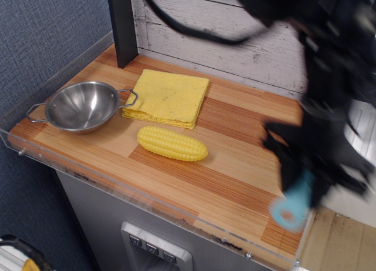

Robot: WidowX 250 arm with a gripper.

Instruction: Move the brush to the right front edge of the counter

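The counter (235, 165) is the largest thing, a striped wood top with a clear rim along its front; every place below is given relative to the corn cob (172, 143), which lies near the counter's middle; the arm, a dark blur, reaches in from the upper right, well to the right of the cob; its gripper (305, 171) hangs over the counter's right front corner, far right of the cob and nearer the camera; the fingers are smeared by motion, so how far apart they stand cannot be read directly, though the brush (292, 205) hangs from between them, so they appear closed on it; the brush hangs with its ringed handle end lowest, over the front right edge, and whether it touches the wood I cannot tell; the folded yellow cloth (168, 98) lies just behind the cob; the steel bowl (82, 106) sits to the cob's left and slightly behind, and it looks empty; no other container shows.

The brush is likely light, stiff plastic, smooth enough to slip if pinched loosely; the handle shaft between the bristles and the hole seems the surest hold; it should tolerate being set down firmly, and the bristles would flex rather than break.
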